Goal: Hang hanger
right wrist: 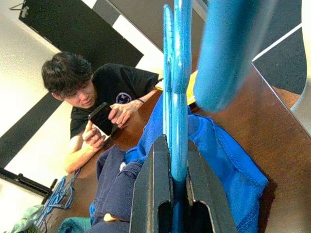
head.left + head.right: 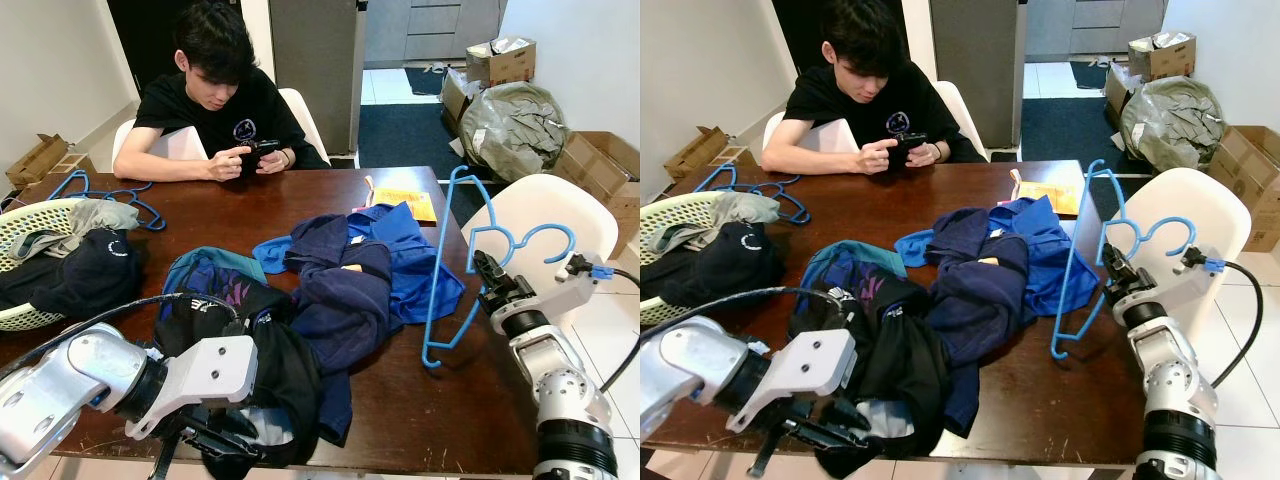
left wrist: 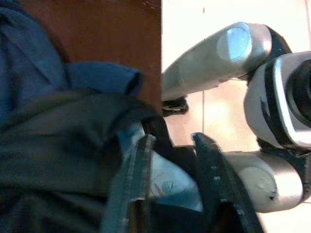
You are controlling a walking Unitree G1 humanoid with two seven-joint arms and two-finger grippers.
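Dark brown wood of a dining table (image 2: 470, 400) carries a heap of clothes: a navy garment (image 2: 340, 290) in the middle, a bright blue shirt (image 2: 415, 260) beside it, a black garment (image 2: 275, 370) at the near edge. At the far side a seated person (image 2: 215, 95) looks at a phone. A pale laundry basket (image 2: 20, 225) of clothes sits at the robot's left, with spare blue hangers (image 2: 110, 192) lying just beyond it.

Raised above the table's right edge, the right gripper (image 2: 487, 272) holds the blue plastic hanger (image 2: 450, 270), its 2 fingers pinching the hanger's frame between them. The hanger stands nearly upright, hook pointing right and lower end near the tabletop, probably so that a garment can be threaded onto it.

At the near edge, the left gripper (image 3: 170, 189) reaches into the black garment; its 2 fingers are slightly parted with cloth lying between them, apparently to lift that piece toward the hanger. Whether they truly grip the cloth I cannot tell.
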